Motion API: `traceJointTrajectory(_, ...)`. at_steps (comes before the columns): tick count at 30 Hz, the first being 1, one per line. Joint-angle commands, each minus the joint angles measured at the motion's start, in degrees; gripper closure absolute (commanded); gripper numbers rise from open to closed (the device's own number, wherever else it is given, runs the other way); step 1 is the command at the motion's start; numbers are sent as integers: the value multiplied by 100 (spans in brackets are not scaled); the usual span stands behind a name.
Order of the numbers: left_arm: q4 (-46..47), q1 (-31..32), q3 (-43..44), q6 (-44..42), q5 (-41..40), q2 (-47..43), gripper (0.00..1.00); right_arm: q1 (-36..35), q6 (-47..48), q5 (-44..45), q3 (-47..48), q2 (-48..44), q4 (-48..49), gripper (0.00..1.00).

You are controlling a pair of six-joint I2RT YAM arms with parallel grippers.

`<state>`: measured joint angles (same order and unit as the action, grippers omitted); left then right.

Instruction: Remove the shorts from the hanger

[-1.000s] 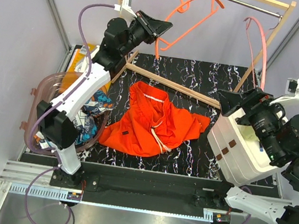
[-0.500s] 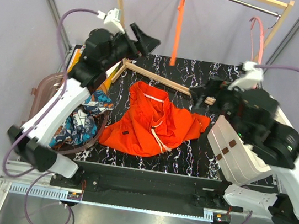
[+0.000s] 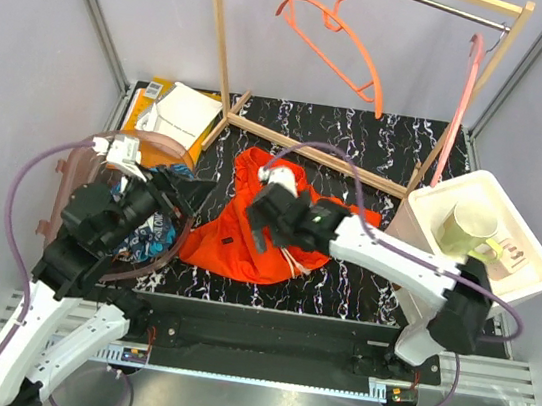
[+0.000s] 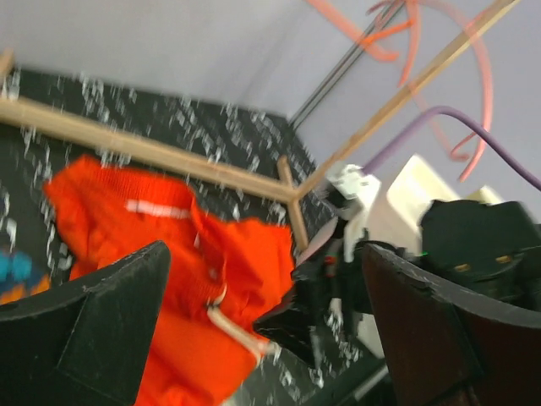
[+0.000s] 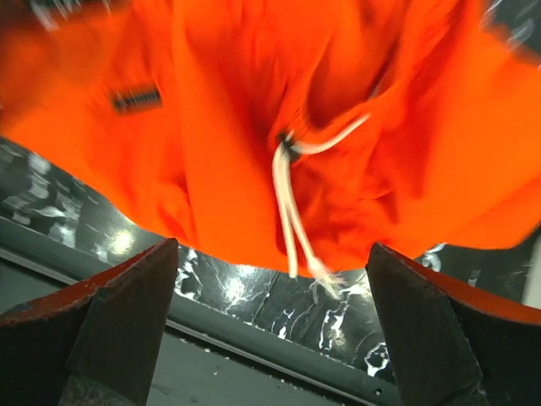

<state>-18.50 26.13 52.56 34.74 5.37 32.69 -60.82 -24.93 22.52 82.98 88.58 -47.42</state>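
Our right gripper (image 5: 272,245) hangs wide open and empty over the orange shorts (image 3: 229,248), which lie before the rack (image 3: 220,44). Our left gripper (image 3: 190,192), front-left of the rack, gapes empty.

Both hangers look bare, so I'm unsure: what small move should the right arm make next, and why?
Probably lower the open right gripper onto the orange shorts by the white drawstring and pinch: it hovers over them, they lie loose on the table, and the orange hanger hangs bare.
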Motion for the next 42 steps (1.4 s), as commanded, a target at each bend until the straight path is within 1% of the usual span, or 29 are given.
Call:
traceJointTrajectory(1, -609, -3, -508, 182, 96, -586, 1, -316, -275, -240, -694, 519, 566, 0)
traceJointTrajectory(5, -804, 6, -694, 287, 219, -939, 1, -387, -425, -56, -1292, 845, 1207, 0)
traceJointTrajectory(6, -856, 6, -694, 296, 237, -966, 1, -396, -434, 6, -1485, 898, 1296, 0)
traceJointTrajectory(10, -1076, -3, -668, 262, 430, -992, 1, -378, -486, 366, -1776, 986, 1542, 0)
traceJointTrajectory(12, -1164, -3, -676, 226, 474, -966, 1, -378, -495, 472, -1916, 1073, 1709, 4)
traceJointTrajectory(13, -1260, 6, -685, 209, 474, -940, 1, -378, -461, 455, -1952, 1118, 1762, 10)
traceJointTrajectory(14, -1296, 6, -685, 191, 492, -931, 1, -378, -452, 342, -1970, 1162, 1858, 26)
traceJointTrajectory(17, -1419, 6, -685, 191, 501, -931, 1, -378, -443, 34, -2014, 1250, 1964, 60)
traceJointTrajectory(18, -1437, 6, -642, 191, 492, -957, 1, -396, -417, -45, -1979, 1215, 1947, 82)
traceJointTrajectory(21, -1568, 6, -467, 138, 404, -1062, 1, -562, -346, -204, -1804, 979, 1833, 100)
traceJointTrajectory(23, -1700, -3, -361, 77, 238, -1089, 1, -712, -337, -511, -1637, 776, 1667, 100)
traceJointTrajectory(24, -1761, 6, -229, 16, 185, -1106, 1, -747, -346, -660, -1497, 488, 1666, 100)
traceJointTrajectory(25, -1875, 6, -167, -11, 123, -1124, 1, -782, -363, -992, -1426, 320, 1674, 100)
traceJointTrajectory(27, -1973, -3, -27, -64, -9, -1142, 1, -818, -372, -1267, -1241, -206, 1771, 100)
traceJointTrajectory(29, -2034, -3, 27, -73, -97, -1159, 1, -809, -460, -1303, -1057, -698, 1902, 100)
traceJointTrajectory(31, -2043, -3, 62, -64, -71, -1159, 1, -818, -373, -1207, -890, -955, 1912, 100)
traceJointTrajectory(33, -2078, -3, 88, -55, -53, -1098, 1, -757, -381, -840, -661, -1228, 1868, 100)
traceJointTrajectory(34, -2087, 6, 97, -55, -10, -1080, 1, -660, -390, -820, -599, -1290, 1885, 100)
traceJointTrajectory(35, -2096, -3, 97, -47, 17, -1063, 1, -329, -416, -889, -494, -1308, 1885, 100)
traceJointTrajectory(37, -2087, 6, 71, 32, 131, -1010, 1, 164, -469, -1318, -371, -1203, 1833, 100)
traceJointTrajectory(38, -2087, -3, 62, 59, 184, -984, 1, 358, -460, -1399, -335, -1063, 1841, 100)
traceJointTrajectory(39, -2079, -3, 62, 85, 254, -931, 1, 691, -399, -1365, -309, -966, 1850, 100)
traceJointTrajectory(42, -2035, -3, -26, 85, 587, -756, 1, 1071, -40, -1233, -142, -395, 1815, 98)
